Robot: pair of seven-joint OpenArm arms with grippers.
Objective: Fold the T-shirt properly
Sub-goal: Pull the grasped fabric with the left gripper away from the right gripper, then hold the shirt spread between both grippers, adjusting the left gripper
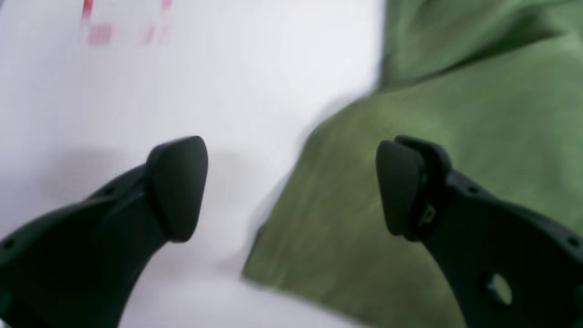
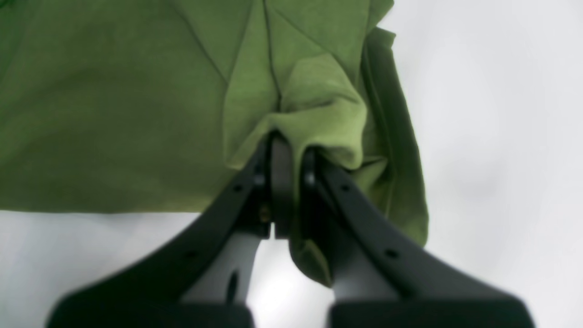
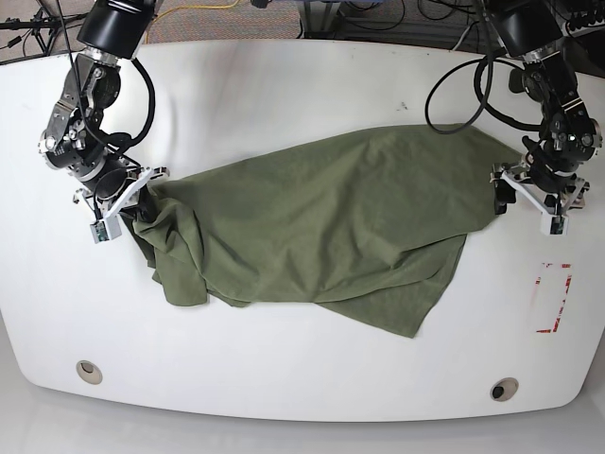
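Note:
The olive-green T-shirt (image 3: 321, 218) lies crumpled and spread across the middle of the white table (image 3: 284, 85). At its left end in the base view, my right gripper (image 3: 132, 200) is shut on a bunched fold. The right wrist view shows the T-shirt (image 2: 114, 114) pinched in the right gripper (image 2: 287, 150), with folds hanging around the fingers. My left gripper (image 3: 527, 200) hovers at the cloth's right end. In the blurred left wrist view the left gripper (image 1: 291, 187) is open and straddles the T-shirt (image 1: 455, 114) edge, one finger over bare table and one over cloth.
A red rectangle mark (image 3: 551, 298) sits on the table near the right edge, also faint in the left wrist view as the red mark (image 1: 99, 32). Two round holes (image 3: 89, 371) (image 3: 504, 389) lie near the front edge. Cables run behind the table's far edge.

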